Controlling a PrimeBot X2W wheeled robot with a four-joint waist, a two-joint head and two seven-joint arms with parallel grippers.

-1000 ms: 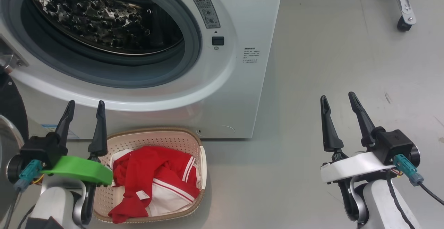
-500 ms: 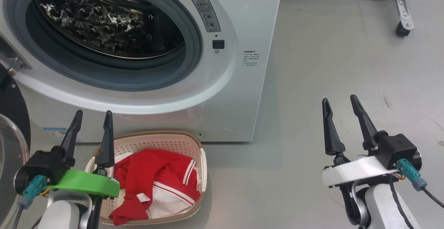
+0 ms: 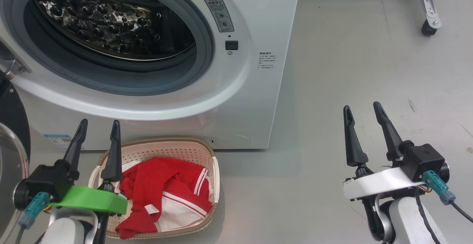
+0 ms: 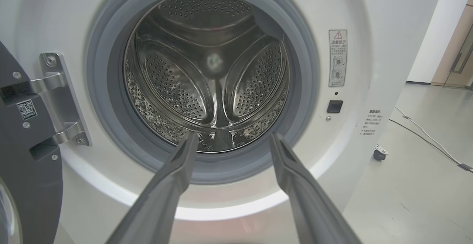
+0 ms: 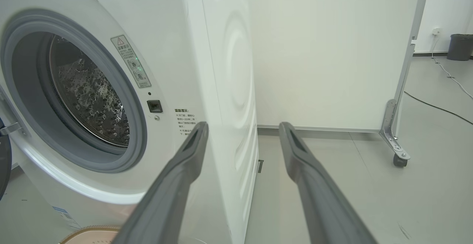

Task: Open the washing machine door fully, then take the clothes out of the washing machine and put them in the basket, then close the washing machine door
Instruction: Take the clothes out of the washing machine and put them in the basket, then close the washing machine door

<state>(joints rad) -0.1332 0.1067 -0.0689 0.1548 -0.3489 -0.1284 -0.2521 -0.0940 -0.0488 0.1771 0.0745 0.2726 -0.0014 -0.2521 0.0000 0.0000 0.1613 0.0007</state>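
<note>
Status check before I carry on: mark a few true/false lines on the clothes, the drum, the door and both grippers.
1. The clothes lie in the basket. True.
2. The drum holds a garment. False: the left wrist view shows bare steel inside.
3. The washing machine door is shut. False: it stands open on its hinge, at the head view's left edge.
4. The left gripper and right gripper are open and hold nothing. True.
5. The right gripper is above the basket. False: it is over bare floor, right of the washing machine.
</note>
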